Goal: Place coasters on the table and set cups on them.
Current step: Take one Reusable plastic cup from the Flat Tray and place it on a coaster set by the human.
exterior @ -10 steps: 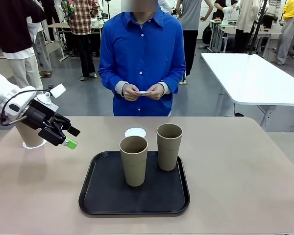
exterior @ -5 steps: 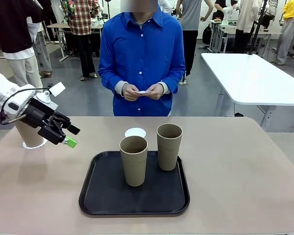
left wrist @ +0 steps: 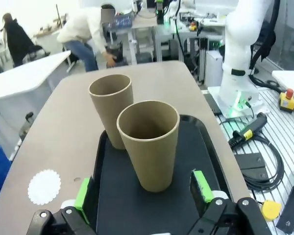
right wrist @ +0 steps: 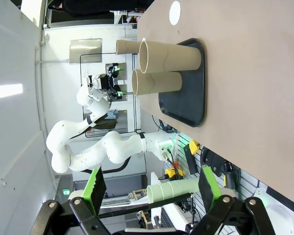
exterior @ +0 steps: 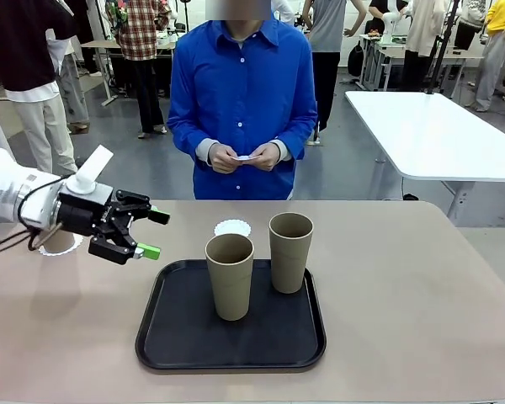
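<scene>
The left gripper [exterior: 154,233] has swung away from the third cup [exterior: 55,242] at the left end of the table [exterior: 421,303]. It has turned from pointing downward to lying level, with its fingers now aimed at the black tray [exterior: 177,337]. Its jaws stand wide apart and hold nothing. In the left wrist view the nearer cup [left wrist: 149,142] is framed between the green pads but is still ahead of them and untouched.

The step in hand appears to be fetching that nearer cup. The gripper should come in level, straddle the cup about mid-height and close gently, since the thin wall may dent. The farther cup [exterior: 290,251] stands just beside the nearer one, so the outer finger needs to slip between them without nudging it. After that the cup must be lifted clear of the tray's lip and set down centred on the free coaster [exterior: 232,227], which lies on the table just beyond the tray.

Nothing else has shifted. Both tray cups and the free coaster sit where they were, and the third cup rests on its own coaster [exterior: 71,250]. The person's hands [exterior: 246,156] hold a small white piece as before. The right gripper [right wrist: 151,183] hangs spread and empty.
</scene>
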Motion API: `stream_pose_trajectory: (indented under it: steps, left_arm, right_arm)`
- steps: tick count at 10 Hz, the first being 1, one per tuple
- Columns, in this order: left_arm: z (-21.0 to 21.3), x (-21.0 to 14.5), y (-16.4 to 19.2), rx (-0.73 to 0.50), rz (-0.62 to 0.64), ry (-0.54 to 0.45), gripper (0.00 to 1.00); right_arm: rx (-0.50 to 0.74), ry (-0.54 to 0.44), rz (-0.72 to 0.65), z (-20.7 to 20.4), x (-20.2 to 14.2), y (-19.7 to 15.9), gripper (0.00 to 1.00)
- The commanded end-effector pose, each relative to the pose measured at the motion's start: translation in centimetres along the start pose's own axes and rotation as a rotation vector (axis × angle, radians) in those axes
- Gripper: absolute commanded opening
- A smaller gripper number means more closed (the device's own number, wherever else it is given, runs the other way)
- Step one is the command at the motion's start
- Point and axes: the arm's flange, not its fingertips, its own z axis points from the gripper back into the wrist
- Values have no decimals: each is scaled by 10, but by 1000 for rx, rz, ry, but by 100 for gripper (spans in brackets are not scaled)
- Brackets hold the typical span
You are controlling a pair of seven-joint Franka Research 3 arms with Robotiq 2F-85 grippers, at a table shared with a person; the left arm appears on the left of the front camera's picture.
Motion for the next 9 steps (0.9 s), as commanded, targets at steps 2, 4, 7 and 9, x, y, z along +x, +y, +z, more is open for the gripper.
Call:
stream_pose_trajectory:
  steps: [2, 4, 7, 9]
  left_arm:
    - [-6, -57, 1, -39, 49, -245, 100]
    - [-21, -74, 1, -28, 75, -298, 100]
    - [-52, -93, 7, -57, 99, -300, 100]
    - [-69, -96, 11, -74, 92, -303, 100]
  right_arm:
    - [12, 0, 5, 0, -1, 0, 100]
    - [12, 0, 5, 0, -1, 0, 100]
    - [12, 0, 5, 0, -1, 0, 100]
    - [12, 0, 5, 0, -1, 0, 100]
